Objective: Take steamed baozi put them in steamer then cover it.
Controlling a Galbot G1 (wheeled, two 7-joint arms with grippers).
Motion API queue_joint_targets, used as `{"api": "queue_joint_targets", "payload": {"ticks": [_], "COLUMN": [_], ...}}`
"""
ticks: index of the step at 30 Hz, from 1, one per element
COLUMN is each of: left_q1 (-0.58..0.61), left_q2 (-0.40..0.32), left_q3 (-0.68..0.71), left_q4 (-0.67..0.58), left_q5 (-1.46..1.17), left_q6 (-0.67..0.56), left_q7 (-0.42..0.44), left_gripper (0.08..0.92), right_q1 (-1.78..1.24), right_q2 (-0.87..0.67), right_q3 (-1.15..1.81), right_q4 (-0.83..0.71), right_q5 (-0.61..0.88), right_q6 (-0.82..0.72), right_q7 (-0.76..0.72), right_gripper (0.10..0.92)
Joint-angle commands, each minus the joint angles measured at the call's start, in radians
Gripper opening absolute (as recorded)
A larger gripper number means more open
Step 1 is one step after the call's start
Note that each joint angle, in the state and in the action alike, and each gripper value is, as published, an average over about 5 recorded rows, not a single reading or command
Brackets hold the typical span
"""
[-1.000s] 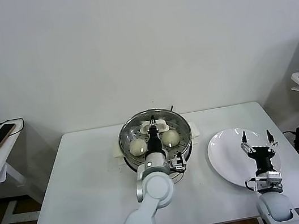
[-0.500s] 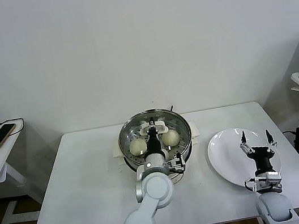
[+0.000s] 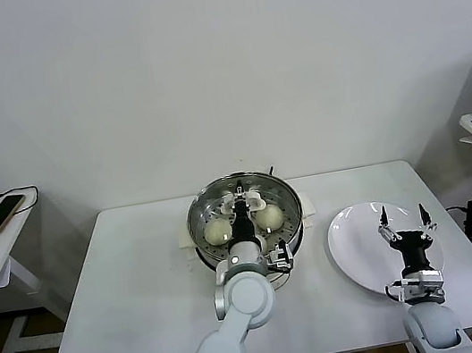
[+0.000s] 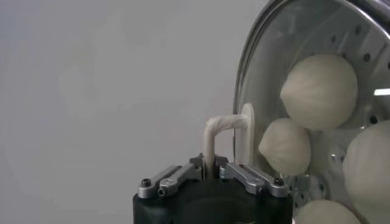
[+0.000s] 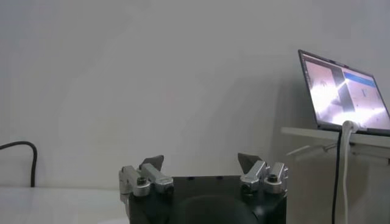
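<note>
The left gripper [image 3: 240, 199] clamps the lid's [image 4: 268, 91] white handle [image 4: 214, 131] over the pot [image 3: 287, 197] holding the buns [image 3: 218, 230], the right gripper [image 3: 404, 219] hovers spread above the plate [image 3: 351, 243], and no writing is readable.

Clear glass cover [image 4: 286, 91] level on steel steamer [image 3: 244, 211], cream baozi [image 4: 319, 90] inside

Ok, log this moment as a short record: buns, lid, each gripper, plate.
baozi: four buns in the steamer, seen through the glass
cover: lid on the steamer, white handle in the left gripper
left gripper: over the steamer's centre, shut on the handle
right gripper: open, above the white plate
plate: bare, on the table
</note>
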Motion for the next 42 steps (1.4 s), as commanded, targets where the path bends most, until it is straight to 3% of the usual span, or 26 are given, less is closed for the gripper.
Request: {"api": "queue_joint_targets", "payload": {"ticks": [1, 15, 23, 27, 31, 34, 38, 42], "left_q1": [0.006, 0.097, 0.145, 0.141, 0.119, 0.119, 0.137, 0.164], "left_q2": [0.006, 0.092, 0.169, 0.209, 0.247, 0.277, 0.307, 0.307], "left_q3": [0.003, 0.022, -0.019, -0.129, -0.290, -0.421, -0.544, -0.625], "left_q4": [-0.033, -0.241, -0.410, -0.473, -0.422, -0.328, -0.209, -0.098], "left_q5": [-0.014, -0.095, -0.269, -0.554, -0.928, -1.151, -1.466, -1.630], "left_q6": [0.001, 0.011, 0.026, 0.029, -0.054, -0.176, -0.344, -0.500], "left_q7": [0.001, 0.026, 0.042, -0.073, -0.318, -0.417, -0.450, -0.420], "left_gripper": [0.376, 0.792, 0.823, 0.823, 0.823, 0.823, 0.823, 0.823], "right_q1": [0.000, 0.002, -0.004, -0.019, -0.032, -0.040, -0.055, -0.070], "right_q2": [-0.001, 0.004, 0.004, -0.014, -0.032, -0.039, -0.046, -0.050], "right_q3": [0.000, -0.007, -0.011, -0.014, -0.025, -0.034, -0.046, -0.055], "right_q4": [0.001, 0.013, 0.027, 0.051, 0.077, 0.095, 0.111, 0.121], "right_q5": [-0.001, -0.007, -0.009, 0.035, 0.113, 0.167, 0.205, 0.217], "right_q6": [0.000, -0.004, -0.008, -0.024, -0.054, -0.078, -0.113, -0.131], "right_q7": [0.001, 0.005, 0.005, -0.023, -0.061, -0.081, -0.099, -0.117], "right_gripper": [0.823, 0.823, 0.823, 0.823, 0.823, 0.823, 0.823, 0.823]}}
